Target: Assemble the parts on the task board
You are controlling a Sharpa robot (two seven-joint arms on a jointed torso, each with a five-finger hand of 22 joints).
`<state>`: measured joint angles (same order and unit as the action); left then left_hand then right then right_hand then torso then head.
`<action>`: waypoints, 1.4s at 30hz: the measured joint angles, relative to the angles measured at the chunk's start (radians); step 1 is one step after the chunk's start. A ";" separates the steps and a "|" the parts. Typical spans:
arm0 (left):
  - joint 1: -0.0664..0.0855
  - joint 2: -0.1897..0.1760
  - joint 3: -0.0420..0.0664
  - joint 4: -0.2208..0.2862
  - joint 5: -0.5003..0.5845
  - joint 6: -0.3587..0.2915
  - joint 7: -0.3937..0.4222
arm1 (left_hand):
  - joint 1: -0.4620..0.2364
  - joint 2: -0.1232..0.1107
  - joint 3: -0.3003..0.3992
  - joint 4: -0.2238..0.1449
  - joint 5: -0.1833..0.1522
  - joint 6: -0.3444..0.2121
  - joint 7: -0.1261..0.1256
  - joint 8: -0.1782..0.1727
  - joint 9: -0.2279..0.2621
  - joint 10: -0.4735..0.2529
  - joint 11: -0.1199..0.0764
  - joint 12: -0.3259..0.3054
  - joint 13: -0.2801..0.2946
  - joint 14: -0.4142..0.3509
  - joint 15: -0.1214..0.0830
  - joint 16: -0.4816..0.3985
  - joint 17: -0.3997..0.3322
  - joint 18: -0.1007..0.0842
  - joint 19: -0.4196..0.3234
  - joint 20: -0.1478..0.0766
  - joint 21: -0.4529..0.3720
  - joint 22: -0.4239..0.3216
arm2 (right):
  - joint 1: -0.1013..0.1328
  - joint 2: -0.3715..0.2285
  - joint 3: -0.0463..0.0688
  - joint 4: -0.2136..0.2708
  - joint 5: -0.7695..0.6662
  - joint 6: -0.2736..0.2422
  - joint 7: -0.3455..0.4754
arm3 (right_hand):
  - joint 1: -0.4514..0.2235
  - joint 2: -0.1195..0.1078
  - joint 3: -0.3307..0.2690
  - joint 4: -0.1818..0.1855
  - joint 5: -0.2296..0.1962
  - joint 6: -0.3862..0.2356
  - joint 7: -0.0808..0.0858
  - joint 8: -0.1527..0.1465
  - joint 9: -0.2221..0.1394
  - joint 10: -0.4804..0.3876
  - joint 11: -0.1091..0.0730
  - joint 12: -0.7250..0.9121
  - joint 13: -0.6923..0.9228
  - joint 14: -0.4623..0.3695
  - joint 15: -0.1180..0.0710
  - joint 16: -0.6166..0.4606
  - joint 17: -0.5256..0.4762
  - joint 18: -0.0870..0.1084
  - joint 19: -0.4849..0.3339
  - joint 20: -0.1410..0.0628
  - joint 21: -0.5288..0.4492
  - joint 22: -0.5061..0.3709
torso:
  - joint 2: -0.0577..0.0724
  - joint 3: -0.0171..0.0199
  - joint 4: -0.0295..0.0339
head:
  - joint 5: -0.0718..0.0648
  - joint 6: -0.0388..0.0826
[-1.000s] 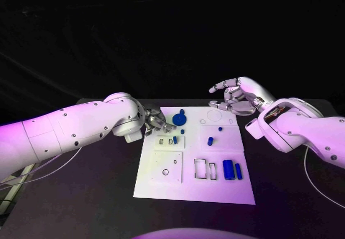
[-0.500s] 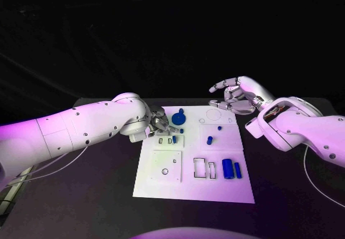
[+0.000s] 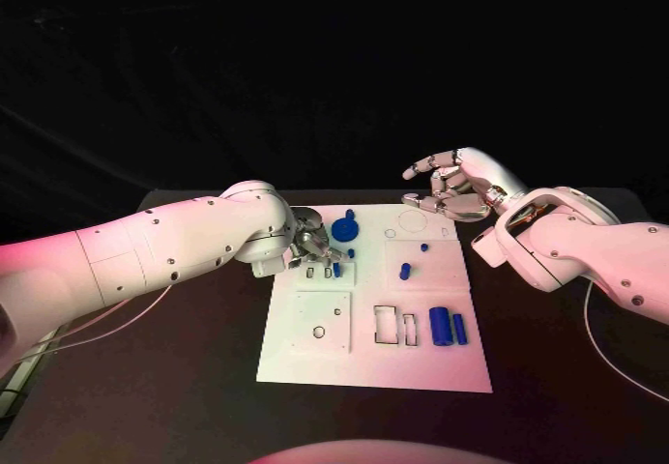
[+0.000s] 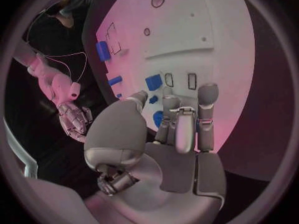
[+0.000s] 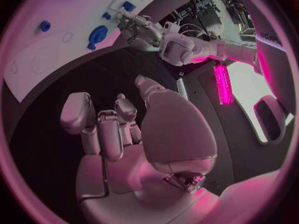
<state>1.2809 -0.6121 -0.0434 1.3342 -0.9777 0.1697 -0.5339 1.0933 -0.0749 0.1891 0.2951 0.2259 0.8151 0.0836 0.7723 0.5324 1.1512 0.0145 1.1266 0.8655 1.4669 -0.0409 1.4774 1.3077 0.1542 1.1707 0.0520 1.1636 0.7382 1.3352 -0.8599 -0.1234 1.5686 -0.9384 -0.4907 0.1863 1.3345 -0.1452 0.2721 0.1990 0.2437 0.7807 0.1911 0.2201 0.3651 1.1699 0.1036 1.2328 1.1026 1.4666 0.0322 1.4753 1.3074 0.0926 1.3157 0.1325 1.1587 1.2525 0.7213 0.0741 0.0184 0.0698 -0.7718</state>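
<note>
The white task board (image 3: pixel 341 360) lies mid-table. My left hand (image 3: pixel 309 246) hovers low over its far left part, fingertips (image 4: pixel 207 92) stretched out beside two empty slots (image 3: pixel 318 273); nothing lies between the fingers. A small blue part (image 3: pixel 336 270) stands just right of those slots, beyond my thumb tip (image 4: pixel 139 95). Behind the hand lies a round blue part (image 3: pixel 344 228). A blue peg (image 3: pixel 406 273) is mid-board, and a blue cylinder (image 3: pixel 441 327) and bar (image 3: pixel 459 330) lie at the near right. My right hand (image 3: pixel 453 184) is raised past the far right corner, fingers loosely bent and holding nothing.
Rectangular cutouts (image 3: pixel 394 325) and a round hole (image 3: pixel 319 332) are in the board's near half, and circle outlines (image 3: pixel 413 221) mark its far right corner. Dark table (image 3: pixel 167 387) surrounds the board. A cable (image 3: pixel 84 324) hangs under my left arm.
My left forearm has swung up and inward, and its hand has edged slightly toward the slots. The right hand has hardly moved. The blue parts lie where they were.
</note>
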 measured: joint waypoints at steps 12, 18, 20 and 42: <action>0.000 0.001 0.000 0.005 0.000 0.025 0.000 | 0.012 0.012 0.008 -0.002 0.004 -0.007 0.000 0.008 0.008 -0.004 -0.004 0.000 0.000 0.000 0.000 0.004 0.000 0.000 0.000 0.000 0.010 0.009 | -0.002 0.004 0.000 -0.005 0.000 0.000 -0.003 | 0.000 0.000 0.000 0.000 0.000 0.000 0.000 0.000 0.000 0.000 0.000 0.000 0.000 0.000 0.000 0.000 0.000 0.000 0.000 0.000 0.000 0.000 | 0.000 -0.0007 0.0007 | -0.002 -0.003; 0.000 0.001 0.000 0.006 -0.001 0.029 0.001 | 0.064 0.031 0.055 -0.002 0.014 -0.011 -0.003 0.014 0.018 -0.004 -0.004 0.000 0.000 -0.001 0.000 0.004 0.000 0.000 0.000 0.000 0.018 0.018 | -0.003 0.006 0.000 -0.008 -0.001 0.000 -0.004 | 0.000 0.000 0.000 0.000 0.001 0.000 0.000 0.000 0.000 0.000 0.000 0.000 0.000 0.000 0.000 0.000 0.000 0.000 0.000 0.000 -0.001 0.000 | 0.000 -0.0006 0.0007 | -0.002 -0.005; 0.000 0.001 0.000 0.007 0.000 0.029 0.002 | 0.093 0.037 0.094 0.000 0.014 -0.015 -0.007 0.020 0.025 -0.006 -0.006 0.000 0.000 -0.003 -0.004 0.004 0.000 0.000 0.000 0.000 0.025 0.021 | -0.003 0.007 0.000 -0.009 -0.001 0.000 -0.005 | 0.000 0.000 0.000 0.000 0.004 0.000 0.000 0.000 0.000 0.000 0.000 0.000 0.000 0.000 0.000 0.000 0.000 0.000 0.000 0.000 -0.007 -0.002 | 0.000 -0.0004 0.0007 | -0.002 -0.006; 0.000 -0.009 0.001 0.014 0.087 0.014 0.028 | 0.212 -0.068 0.541 -0.061 0.006 -0.056 -0.001 0.062 0.100 -0.020 -0.005 -0.024 -0.048 0.000 -0.007 0.013 0.000 0.000 -0.011 0.004 0.053 0.048 | -0.010 0.011 0.000 -0.015 -0.001 0.000 -0.008 | 0.000 0.000 0.003 0.003 0.004 0.000 0.000 0.004 0.000 0.000 0.000 0.000 0.000 0.000 0.000 0.000 0.001 0.000 0.000 0.000 -0.007 -0.002 | 0.000 -0.0007 0.0012 | -0.003 -0.012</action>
<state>1.2809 -0.6215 -0.0423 1.3477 -0.8911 0.1838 -0.5057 1.3055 -0.1428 0.7304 0.2342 0.2320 0.7595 0.0822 0.8341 0.6329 1.1309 0.0093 1.1022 0.8178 1.4670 -0.0482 1.4902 1.3075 0.1544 1.1593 0.0556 1.2169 0.7858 1.3253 -0.8492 -0.1236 1.5537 -0.9395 -0.4904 0.1783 1.3345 -0.1451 0.2748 0.2015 0.2477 0.7807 0.1911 0.2241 0.3649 1.1701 0.1036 1.2328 1.1028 1.4666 0.0322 1.4753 1.3080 0.0925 1.3157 0.1326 1.1519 1.2507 0.7214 0.0734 0.0196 0.0663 -0.7835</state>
